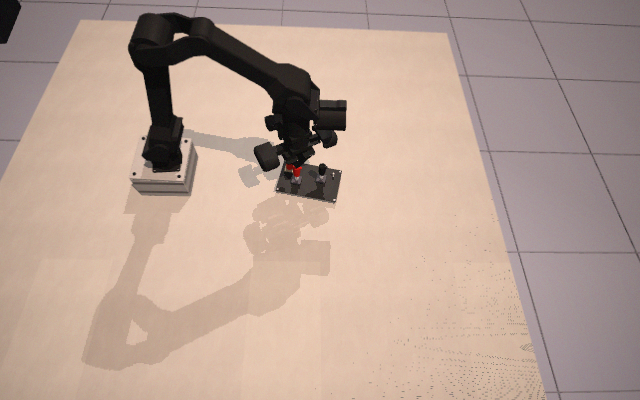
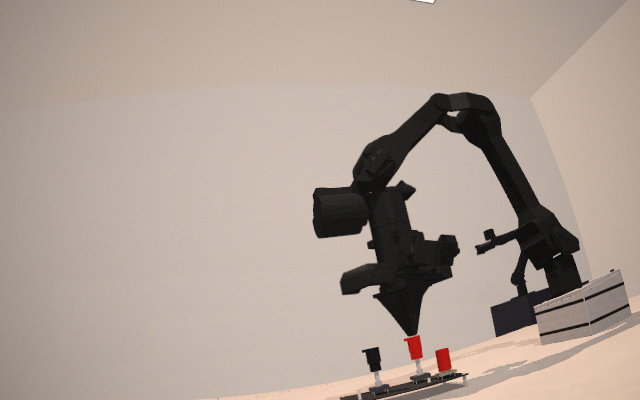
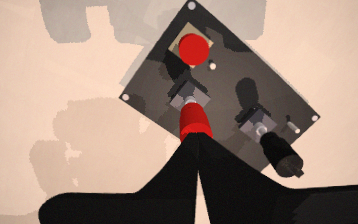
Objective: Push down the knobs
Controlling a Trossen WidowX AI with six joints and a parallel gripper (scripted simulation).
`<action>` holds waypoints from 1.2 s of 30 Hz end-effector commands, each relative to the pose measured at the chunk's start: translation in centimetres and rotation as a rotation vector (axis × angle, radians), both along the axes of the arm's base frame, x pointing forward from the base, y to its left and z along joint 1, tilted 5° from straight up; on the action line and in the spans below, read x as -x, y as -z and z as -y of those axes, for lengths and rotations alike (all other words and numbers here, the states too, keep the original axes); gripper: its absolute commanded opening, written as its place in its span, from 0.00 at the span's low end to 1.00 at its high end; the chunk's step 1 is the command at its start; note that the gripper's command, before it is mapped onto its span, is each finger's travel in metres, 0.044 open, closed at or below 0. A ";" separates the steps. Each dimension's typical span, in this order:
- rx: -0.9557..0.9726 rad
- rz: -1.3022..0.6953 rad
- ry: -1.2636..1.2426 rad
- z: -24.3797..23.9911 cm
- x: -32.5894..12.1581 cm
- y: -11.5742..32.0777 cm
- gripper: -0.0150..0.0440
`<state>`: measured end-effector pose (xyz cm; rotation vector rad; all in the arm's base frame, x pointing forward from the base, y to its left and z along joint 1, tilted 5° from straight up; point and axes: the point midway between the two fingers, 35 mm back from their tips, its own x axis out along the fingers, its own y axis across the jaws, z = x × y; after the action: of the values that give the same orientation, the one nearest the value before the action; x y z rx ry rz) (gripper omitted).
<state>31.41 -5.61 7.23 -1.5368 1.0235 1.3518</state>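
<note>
The dark circuit board (image 1: 310, 193) (image 3: 280, 102) stands on short legs. A red knob (image 1: 297, 172) (image 2: 415, 348) (image 3: 195, 119) sits high on its shaft, with bare shaft showing above its potentiometer (image 2: 420, 378) (image 3: 200, 96). A black knob (image 1: 322, 169) (image 2: 373, 359) (image 3: 281, 155) also sits high, shaft showing above its potentiometer (image 2: 379, 388) (image 3: 250, 122). Both potentiometers look seated on the board. My gripper (image 2: 412, 334) (image 3: 196, 140) is shut and empty, pointing down, its tips right at the red knob's top. Whether they touch it is not clear.
A shorter red cylinder (image 2: 443, 360) (image 3: 194, 49) on a tan base stands on the board beside the red knob. A small pale post (image 3: 293, 127) stands near the black knob's potentiometer. The arm's light base block (image 1: 165, 186) (image 2: 565, 318) is away from the board.
</note>
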 end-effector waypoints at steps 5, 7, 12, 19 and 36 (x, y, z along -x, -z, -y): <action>-0.003 0.000 0.002 0.0 0.0 0.3 0.25; -0.003 0.000 0.002 0.0 0.0 0.3 0.25; -0.003 0.000 0.002 0.0 0.0 0.2 0.25; -0.003 0.000 0.002 0.0 0.0 0.2 0.25; -0.003 0.000 0.002 0.0 -0.1 0.7 0.25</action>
<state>31.38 -5.62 6.83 -1.5358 1.0237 1.3520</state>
